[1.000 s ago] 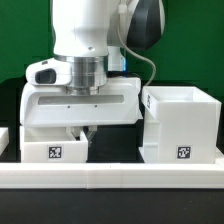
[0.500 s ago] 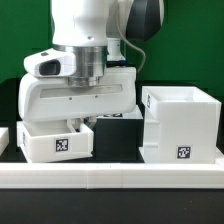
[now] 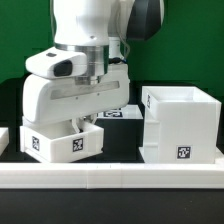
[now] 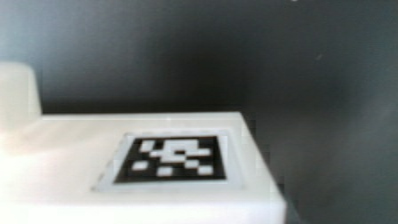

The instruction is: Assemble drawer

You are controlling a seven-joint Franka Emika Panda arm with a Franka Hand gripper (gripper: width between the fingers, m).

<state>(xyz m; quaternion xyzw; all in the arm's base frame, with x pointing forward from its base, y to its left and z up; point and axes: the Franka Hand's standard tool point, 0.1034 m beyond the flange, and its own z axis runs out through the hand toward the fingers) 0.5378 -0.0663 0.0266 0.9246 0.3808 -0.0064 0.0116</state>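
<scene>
A small white open-top tray (image 3: 58,141) with square tags on two faces sits under my hand at the exterior view's left, turned corner-on. My gripper (image 3: 80,123) reaches down into it, and its fingers are mostly hidden behind the tray wall and my hand. The tray turns with the hand, so the jaws seem shut on its wall. The large hollow cube housing (image 3: 181,123) stands upright at the exterior view's right, apart from the tray. The wrist view shows a white tagged tray face (image 4: 175,158) up close, with no fingers visible.
A long low white border wall (image 3: 110,181) runs along the front. The marker board (image 3: 124,113) lies behind my hand. Another white part (image 3: 4,136) shows at the exterior view's left edge. The table is black.
My hand has turned and risen slightly, and the small tray turned with it from face-on to corner-on. The housing has not moved.
</scene>
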